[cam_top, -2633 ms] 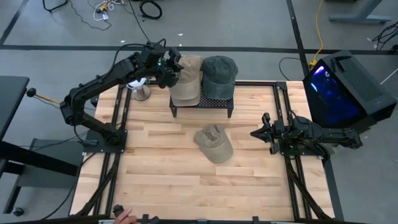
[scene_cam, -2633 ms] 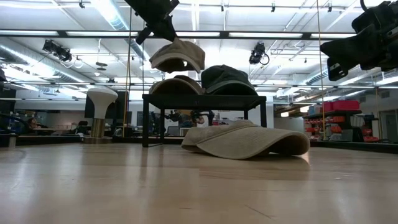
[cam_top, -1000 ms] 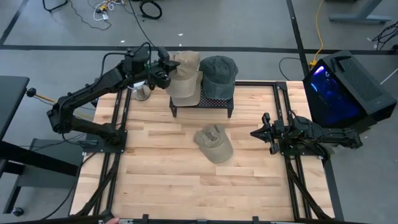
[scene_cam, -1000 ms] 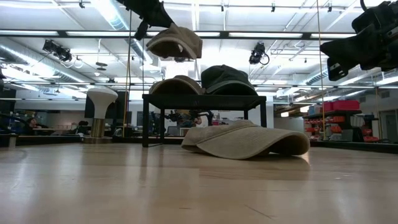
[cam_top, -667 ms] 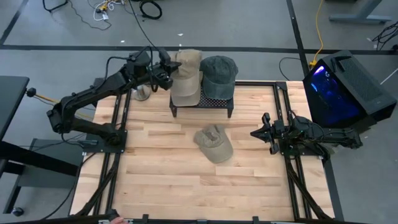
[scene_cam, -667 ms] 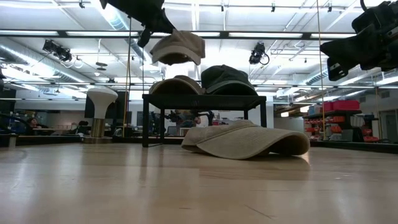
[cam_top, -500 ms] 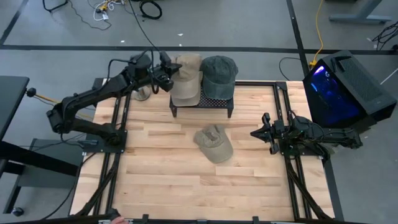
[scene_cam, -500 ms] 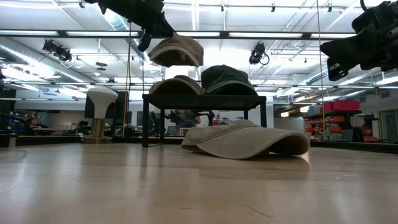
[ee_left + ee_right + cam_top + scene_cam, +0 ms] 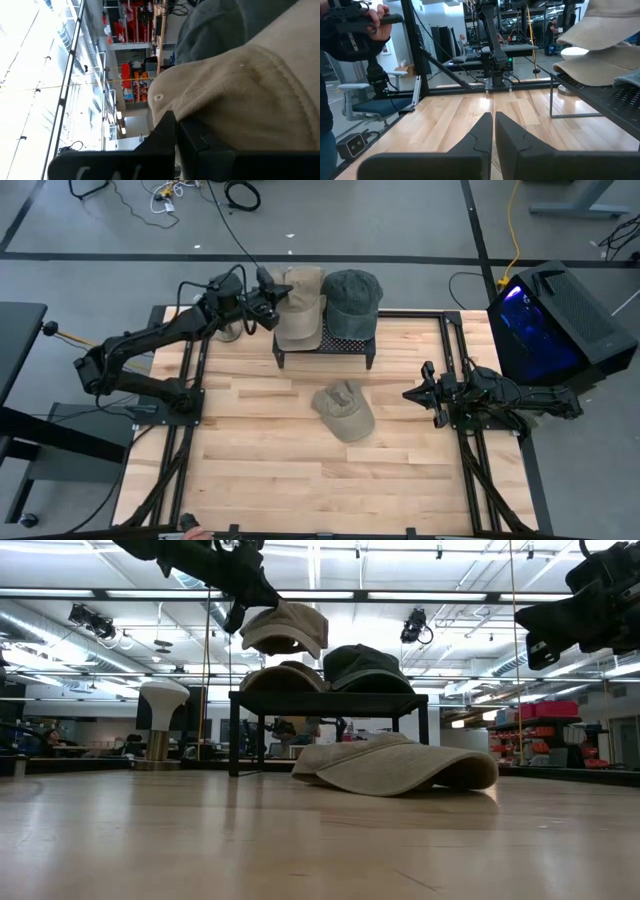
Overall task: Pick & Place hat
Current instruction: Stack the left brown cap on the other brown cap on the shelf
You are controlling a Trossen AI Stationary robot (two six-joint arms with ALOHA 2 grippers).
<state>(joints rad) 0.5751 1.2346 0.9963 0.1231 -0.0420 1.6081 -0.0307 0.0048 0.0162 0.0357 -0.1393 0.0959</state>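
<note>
Left gripper (image 9: 268,304), clenched on a tan hat (image 9: 286,627), hangs above the rack (image 9: 328,700), where two hats sit.

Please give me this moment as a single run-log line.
left gripper: shut on tan hat, held above rack | right gripper: shut, idle at table edge | second tan hat: on table

hats: 4 | tan hat in left gripper (image 9: 268,298), above rack: 1 (image 9: 300,284) | tan hat on rack: 1 (image 9: 281,676) | dark hat on rack: 1 (image 9: 351,300) | tan hat on worktop (image 9: 260,470), in front of rack: 1 (image 9: 343,411) | rack: 1 (image 9: 322,349) | white stand left of rack: 1 (image 9: 161,695) | grippers: 2, right (image 9: 423,394)
</note>
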